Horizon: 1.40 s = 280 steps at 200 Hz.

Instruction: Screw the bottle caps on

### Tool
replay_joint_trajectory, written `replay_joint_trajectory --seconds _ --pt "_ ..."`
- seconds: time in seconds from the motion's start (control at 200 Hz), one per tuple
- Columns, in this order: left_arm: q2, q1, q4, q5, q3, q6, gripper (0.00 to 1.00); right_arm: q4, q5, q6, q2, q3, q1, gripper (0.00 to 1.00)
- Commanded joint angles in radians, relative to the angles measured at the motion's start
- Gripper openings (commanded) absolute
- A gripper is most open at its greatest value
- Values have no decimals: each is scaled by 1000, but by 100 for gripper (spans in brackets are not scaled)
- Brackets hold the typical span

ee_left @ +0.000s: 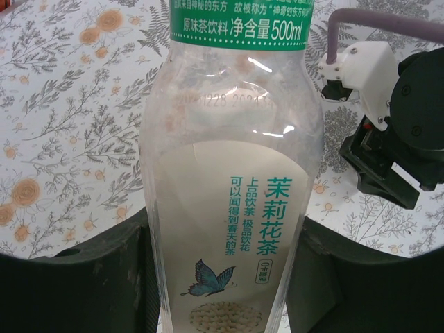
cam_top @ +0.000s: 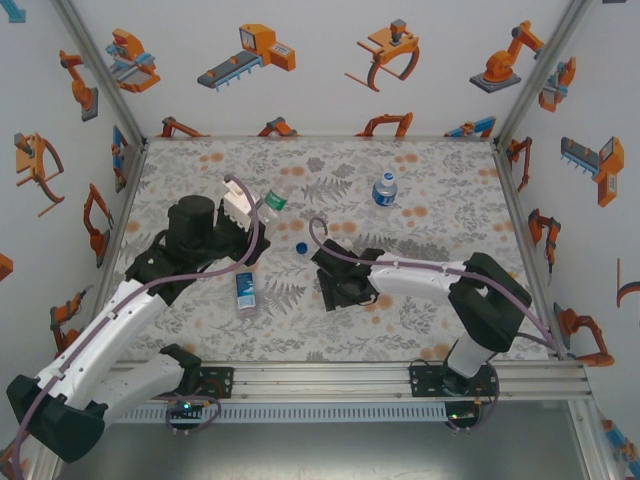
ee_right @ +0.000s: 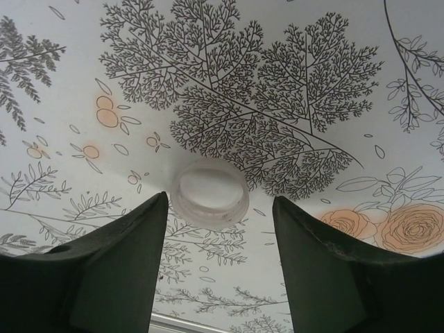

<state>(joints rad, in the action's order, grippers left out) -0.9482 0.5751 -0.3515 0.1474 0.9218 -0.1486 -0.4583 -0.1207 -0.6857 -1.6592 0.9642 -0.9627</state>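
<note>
Cap pickup seems in hand: left fingers [ee_left: 104, 284] pinch the wide clear pale-labelled plastic bottle [ee_left: 229, 173], right fingers [ee_right: 104, 270] spread astride the round white plastic cap [ee_right: 210, 192] on the desk [ee_right: 55, 83], needing to close next.

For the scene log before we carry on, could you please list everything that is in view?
wide bottle: one, clear with a pale label and green band, between the left fingers, left of centre.
slim bottles: two, clear with blue labels, one upright far right of centre, one lying near left.
blue cap: one, blue, loose on the table, centre.
white cap: one, white, on the table between the right fingers, untouched.
table: one, pale floral cloth with orange flowers.
arms: two, white and black, left and right.
left fingers: black, closed on the wide bottle.
right fingers: black, open, either side of the white cap.
</note>
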Motion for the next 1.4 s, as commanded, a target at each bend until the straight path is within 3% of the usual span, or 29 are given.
replay_joint_trajectory --seconds 0.0,0.561,0.986,1.397 --pt "-5 -5 23 -10 1 -20 0 -8 -32 -11 -9 40 -13 55" --pt "-37 -1 16 61 4 -38 0 -11 -78 29 17 17 18 37" --pt "-49 14 22 99 -6 -68 0 29 33 129 78 -59 254 37" --pt "-70 24 3 95 6 -75 1 39 71 136 31 -49 273 45"
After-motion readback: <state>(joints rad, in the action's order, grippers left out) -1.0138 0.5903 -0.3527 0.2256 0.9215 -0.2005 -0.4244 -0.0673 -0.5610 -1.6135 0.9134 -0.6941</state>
